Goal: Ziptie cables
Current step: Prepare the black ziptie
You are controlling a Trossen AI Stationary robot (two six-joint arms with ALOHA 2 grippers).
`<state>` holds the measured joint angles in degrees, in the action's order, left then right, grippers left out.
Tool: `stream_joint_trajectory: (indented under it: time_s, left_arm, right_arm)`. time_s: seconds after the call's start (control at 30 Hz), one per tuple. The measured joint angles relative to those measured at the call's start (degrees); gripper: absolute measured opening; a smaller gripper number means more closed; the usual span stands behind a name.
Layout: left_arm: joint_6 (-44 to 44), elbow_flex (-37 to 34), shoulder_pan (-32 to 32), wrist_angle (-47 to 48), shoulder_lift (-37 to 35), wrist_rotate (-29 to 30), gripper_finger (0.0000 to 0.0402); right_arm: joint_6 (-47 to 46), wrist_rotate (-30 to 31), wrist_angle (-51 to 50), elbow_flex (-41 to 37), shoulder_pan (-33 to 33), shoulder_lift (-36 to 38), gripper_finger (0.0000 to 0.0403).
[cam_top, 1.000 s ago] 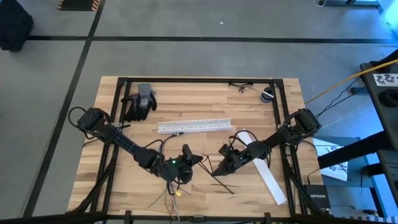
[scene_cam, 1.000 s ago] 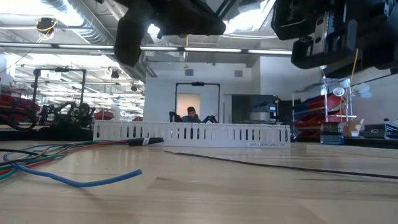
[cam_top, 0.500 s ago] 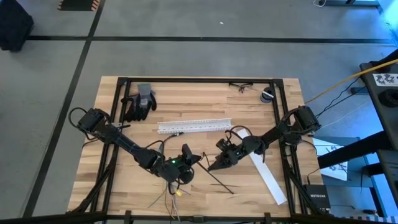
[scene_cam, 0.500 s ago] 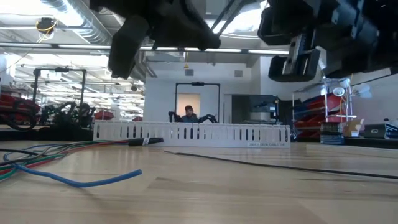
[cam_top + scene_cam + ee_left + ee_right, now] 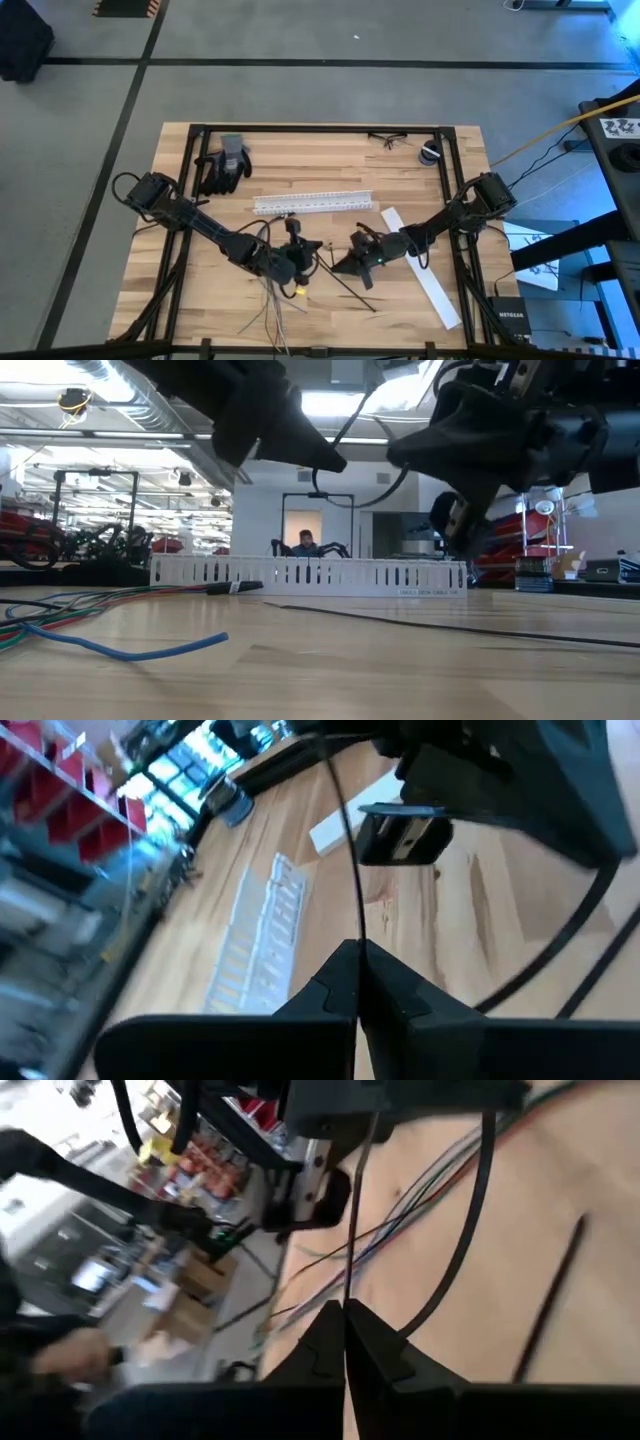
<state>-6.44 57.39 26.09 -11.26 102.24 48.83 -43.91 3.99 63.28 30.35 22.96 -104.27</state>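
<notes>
Seen from above, two dark arms are meeting over the middle of a wooden table (image 5: pixel 200 300). The left gripper (image 5: pixel 312 246) and the right gripper (image 5: pixel 338 268) are hovering close together, each pinching one end of a thin black ziptie (image 5: pixel 326 256). A bundle of cables (image 5: pixel 272 308) is lying at the near edge, just below the left gripper, and a spare ziptie is lying beside the right gripper. A white slotted channel (image 5: pixel 313 202) is sitting farther back, with black gloves (image 5: pixel 225 165) near the far-left corner.

At table height, coloured cables (image 5: pixel 90 605) are trailing across the wood on the left, a ziptie (image 5: pixel 440 626) is lying flat before the channel (image 5: pixel 308 574), and both arms are hanging overhead.

In the left wrist view, the fingers (image 5: pixel 330 985) are clamping shut on a thin black strip (image 5: pixel 350 850) above the channel (image 5: pixel 262 935).

In the right wrist view, the fingers (image 5: pixel 375 1345) are closing tight on the ziptie (image 5: pixel 352 1210), with cables (image 5: pixel 420 1190) fanning out on the table beyond.
</notes>
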Motion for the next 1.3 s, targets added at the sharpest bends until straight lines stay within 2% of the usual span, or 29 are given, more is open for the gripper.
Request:
stream_joint_trajectory:
  time_s: [0.37, 0.63, 0.73, 1.0, 1.13, 1.23, 1.3]
  left_arm:
    - [13.87, 0.04, -1.08, -0.22, 0.0, -0.23, 0.0003]
    - [21.52, 0.07, -3.52, -1.76, 0.0, -2.32, 0.0074]
    - [23.87, 0.07, -4.38, -0.45, 0.0, -4.49, 0.0094]
    - [26.03, 0.08, -4.48, 1.81, -1.23, -5.3, 0.0107]
    - [33.55, 0.09, -4.96, 3.62, -1.31, -6.09, 0.0109]
    - [39.67, 0.07, -6.5, 6.84, -0.93, -9.7, 0.0122]
    - [42.21, -0.52, -7.68, 5.65, -0.15, -12.42, 0.0139]
  right_arm:
    - [11.51, 0.61, -4.53, 0.0, 0.0, 0.0, 0.0]
    - [12.88, 2.55, -13.77, 0.0, 0.67, -0.04, 0.0]
    - [12.95, 4.83, -14.32, 0.0, 1.9, -0.04, 0.0]
    - [13.2, 8.19, -15.11, -0.02, 4.09, -0.04, 0.0]
    - [15.4, 10.24, -13.45, 0.0, 5.34, -0.04, 0.0]
    - [17.08, 12.69, -12.92, 0.0, 6.11, -0.07, 0.0]
    - [17.69, 13.76, -12.54, 0.0, 6.52, -0.07, 0.0]
